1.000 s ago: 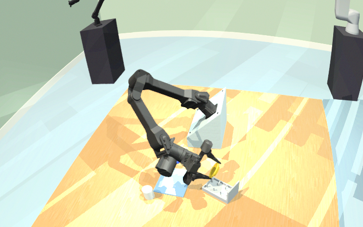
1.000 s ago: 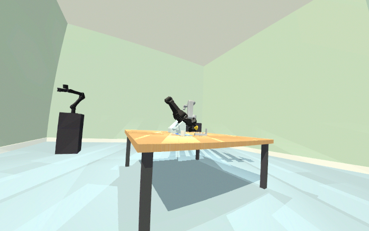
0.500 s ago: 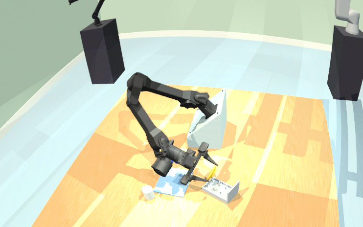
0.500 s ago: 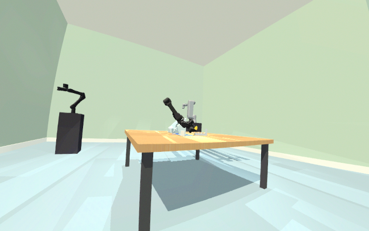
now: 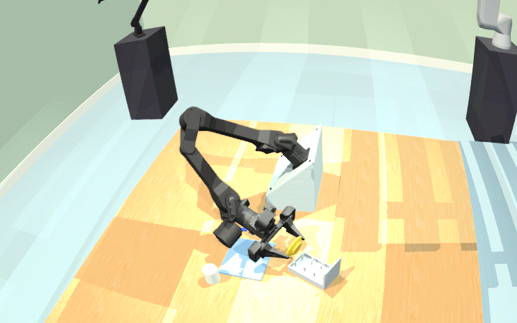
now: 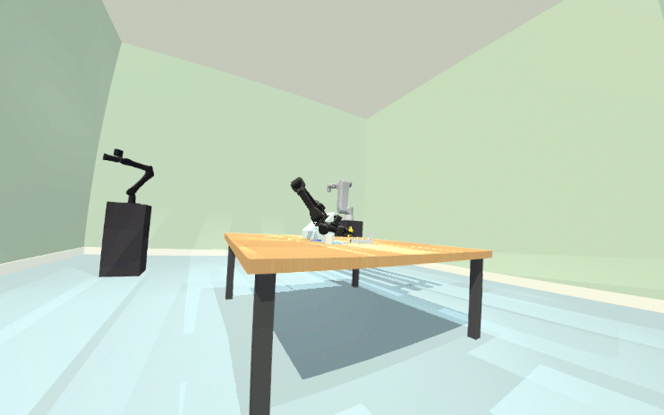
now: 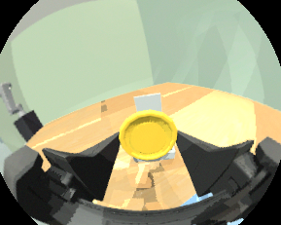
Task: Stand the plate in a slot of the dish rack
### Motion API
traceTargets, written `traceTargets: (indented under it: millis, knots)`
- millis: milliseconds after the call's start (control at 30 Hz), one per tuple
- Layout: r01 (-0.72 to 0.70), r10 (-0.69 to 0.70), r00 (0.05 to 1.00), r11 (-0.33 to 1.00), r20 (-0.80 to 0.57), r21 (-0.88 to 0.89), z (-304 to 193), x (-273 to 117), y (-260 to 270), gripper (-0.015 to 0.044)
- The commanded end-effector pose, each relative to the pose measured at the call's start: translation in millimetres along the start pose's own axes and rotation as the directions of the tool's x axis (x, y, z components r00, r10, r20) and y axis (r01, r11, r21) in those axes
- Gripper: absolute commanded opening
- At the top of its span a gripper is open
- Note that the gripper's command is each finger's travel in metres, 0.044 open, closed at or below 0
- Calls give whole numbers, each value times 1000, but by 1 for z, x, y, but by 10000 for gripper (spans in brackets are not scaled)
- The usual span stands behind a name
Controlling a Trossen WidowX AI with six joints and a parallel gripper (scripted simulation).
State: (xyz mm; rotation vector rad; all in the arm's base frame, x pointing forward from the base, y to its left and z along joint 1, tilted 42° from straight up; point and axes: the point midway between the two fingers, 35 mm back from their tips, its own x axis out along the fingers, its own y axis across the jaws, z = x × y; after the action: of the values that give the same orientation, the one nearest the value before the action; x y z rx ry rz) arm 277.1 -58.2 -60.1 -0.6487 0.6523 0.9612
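Observation:
The yellow plate (image 5: pixel 294 245) (image 6: pixel 350 230) (image 7: pixel 147 137) is gripped by opposite edges and stands steeply on edge, in the air. My gripper (image 5: pixel 295 248) (image 7: pixel 149 135) is shut on it, one fingertip at each side. The light grey dish rack (image 5: pixel 325 279) (image 6: pixel 362 241) (image 7: pixel 149 102) lies on the table, with small pegs inside and a tall panel at its far right end. The plate is close to the rack's left end, at its back corner in the top view. In the wrist view the plate hides most of the rack. The gap between plate and rack is hard to tell.
A light blue mat (image 5: pixel 248 271) lies below and left of the gripper. A white cup (image 5: pixel 211 274) (image 6: pixel 328 239) stands left of the mat. A small blue thing shows partly behind the wrist. The arm's pale wedge-shaped base (image 5: pixel 295 192) stands behind the gripper.

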Motion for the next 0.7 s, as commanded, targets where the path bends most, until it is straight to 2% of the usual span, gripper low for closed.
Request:
traceTargets:
  millis: [0,433,667]
  knots:
    - [50,-46,998,994,50,-94,-1,-5,0,0]
    - [73,-65,996,989,66,-131,-1,-6,-1,0]
    - [70,-63,996,990,58,-123,2,7,-2,0]
